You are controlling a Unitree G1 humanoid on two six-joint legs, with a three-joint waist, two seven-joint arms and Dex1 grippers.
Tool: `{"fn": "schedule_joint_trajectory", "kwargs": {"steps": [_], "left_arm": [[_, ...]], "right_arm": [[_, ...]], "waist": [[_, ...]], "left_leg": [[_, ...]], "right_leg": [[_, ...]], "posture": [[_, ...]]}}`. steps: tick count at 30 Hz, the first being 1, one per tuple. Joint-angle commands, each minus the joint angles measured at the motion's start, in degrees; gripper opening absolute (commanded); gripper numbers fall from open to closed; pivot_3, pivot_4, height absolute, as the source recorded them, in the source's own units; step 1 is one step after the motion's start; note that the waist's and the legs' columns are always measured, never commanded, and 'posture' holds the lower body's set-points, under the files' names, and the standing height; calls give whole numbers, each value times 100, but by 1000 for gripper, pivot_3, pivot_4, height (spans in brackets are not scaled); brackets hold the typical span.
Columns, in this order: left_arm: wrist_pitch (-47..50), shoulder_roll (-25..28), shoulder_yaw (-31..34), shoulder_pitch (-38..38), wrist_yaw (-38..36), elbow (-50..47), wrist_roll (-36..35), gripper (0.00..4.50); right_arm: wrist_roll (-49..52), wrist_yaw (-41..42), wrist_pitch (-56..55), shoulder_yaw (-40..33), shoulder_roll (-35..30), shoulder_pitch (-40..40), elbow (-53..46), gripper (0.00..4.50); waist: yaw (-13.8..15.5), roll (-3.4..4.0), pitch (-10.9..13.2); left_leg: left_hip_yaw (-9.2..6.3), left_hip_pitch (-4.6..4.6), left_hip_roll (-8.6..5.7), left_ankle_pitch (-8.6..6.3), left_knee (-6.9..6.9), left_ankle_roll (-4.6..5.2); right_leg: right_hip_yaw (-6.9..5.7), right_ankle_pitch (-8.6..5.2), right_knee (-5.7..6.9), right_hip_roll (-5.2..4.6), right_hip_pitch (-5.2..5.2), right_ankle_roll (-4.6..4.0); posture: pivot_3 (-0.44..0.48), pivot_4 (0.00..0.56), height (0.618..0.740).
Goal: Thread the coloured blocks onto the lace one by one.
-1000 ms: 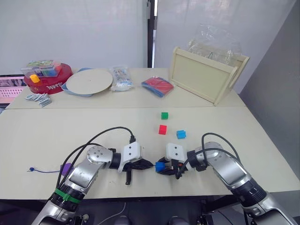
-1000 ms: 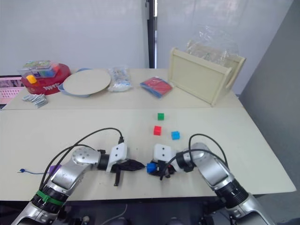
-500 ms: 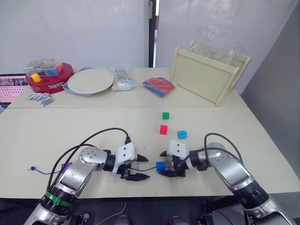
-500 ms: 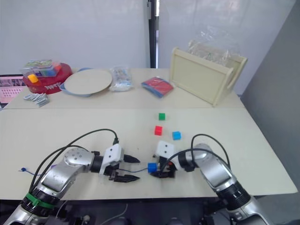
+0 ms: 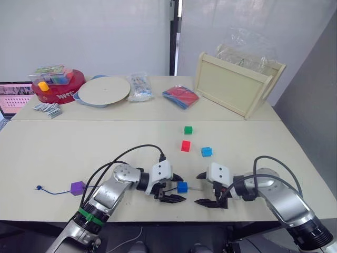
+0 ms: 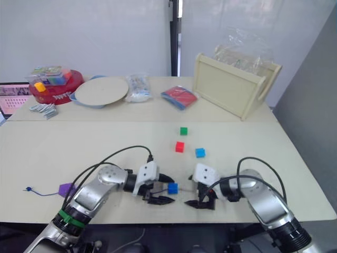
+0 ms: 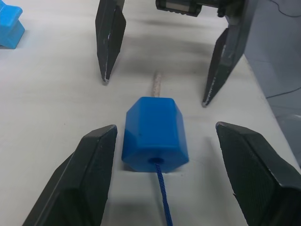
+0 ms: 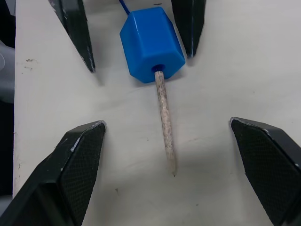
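At the near edge of the worktop [image 5: 63, 153], the lace [image 8: 165, 123] lies flat, its pale stiff tip poking through the dark blue block [image 8: 151, 44]; the cord trails off toward 9 o'clock to the purple block [image 5: 77, 187]. Left end effector [image 5: 172, 188] spread wide around the block, gripping nothing. Right end effector [image 5: 207, 191] wide, empty, flanking the tip. Red block [image 5: 185, 145], green block [image 5: 188, 129] and light blue block [image 5: 206, 152] wait at 12 o'clock. Risk: a missed pinch nudges the tip back out.

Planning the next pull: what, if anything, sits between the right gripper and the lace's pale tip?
Nothing visible. The pale tip pokes out of the blue block and lies on bare table between the open right gripper fingers.
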Motion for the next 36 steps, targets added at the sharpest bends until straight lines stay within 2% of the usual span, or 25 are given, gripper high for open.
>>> {"fn": "schedule_joint_trajectory", "kwargs": {"steps": [1, 6, 7, 20, 23, 27, 31, 36], "left_arm": [[-148, -101, -41, -113, 23, 73, 50, 3279], [-234, -59, -61, -67, -96, 84, 103, 1727], [-234, -59, -56, -65, -98, 86, 107, 1381], [-162, -19, -29, -42, -118, 29, 96, 1317], [-104, 69, 51, -34, -177, -58, 18, 1317], [44, 552, 311, 177, -317, -409, -136, 1317], [226, 1645, 964, 746, -593, -742, -341, 1317], [3, 3077, 1721, 1662, -1128, -528, -489, 1317]], "right_arm": [[-1, -128, -237, -61, 63, 157, 108, 4492], [128, -71, -319, -150, 34, 321, 151, 4500], [134, -64, -355, -157, 22, 345, 175, 4244], [177, 59, -673, -257, -86, 303, 571, 10], [189, 80, -665, -215, -32, 134, 655, 0], [255, 157, -561, -166, -33, -35, 556, 0], [287, 259, -355, -133, -120, -173, 300, 0], [347, 265, -169, -138, -168, -198, 21, 0]], "waist": [[3, 0, 0], [5, 0, 0], [9, 0, 0], [13, 0, -1], [7, 0, 0], [-10, 0, 0], [-73, 1, 1], [-174, 3, 2]], "left_leg": [[0, 1, 0, 0, 0, 0], [0, 2, 0, 0, 0, 0], [0, 2, 0, 0, 0, 0], [0, 13, 0, 0, 1, -1], [0, 15, 0, 0, 1, -1], [0, 14, 2, 0, 0, 0], [0, 14, 5, 0, -3, 0], [1, 20, 16, 0, -19, 0]], "right_leg": [[0, 0, 0, 0, 0, 0], [0, 0, 0, 0, 2, 0], [1, 0, 0, 0, 2, 0], [0, 0, 0, -1, 13, 0], [0, 0, 0, -1, 15, 0], [0, 0, 0, 0, 14, 0], [0, 0, 0, 2, 11, 0], [1, -1, 2, 10, 4, -2]], "posture": [[0, 150, 740], [0, 150, 740], [0, 150, 740], [0, 150, 740], [0, 150, 740], [0, 150, 740], [0, 150, 740], [0, 150, 740]]}}
